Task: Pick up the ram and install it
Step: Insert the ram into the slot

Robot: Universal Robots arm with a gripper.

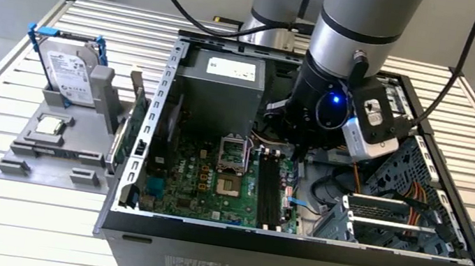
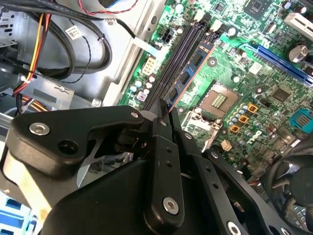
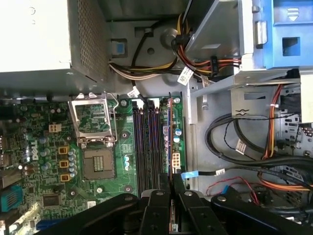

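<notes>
The ram is a thin blue stick seen edge-on, held in the air above the motherboard's empty black memory slots. In the second wrist view the ram runs out from between the black fingers. My gripper is shut on the ram's near end. In the exterior view the arm's wrist reaches down into the open computer case above the slots. The stick is not seated in a slot.
An empty processor socket lies beside the slots. The grey power supply and bundles of cables crowd the case. Outside it, on the exterior view's left, a grey holder carries the hard drive and a small silver chip.
</notes>
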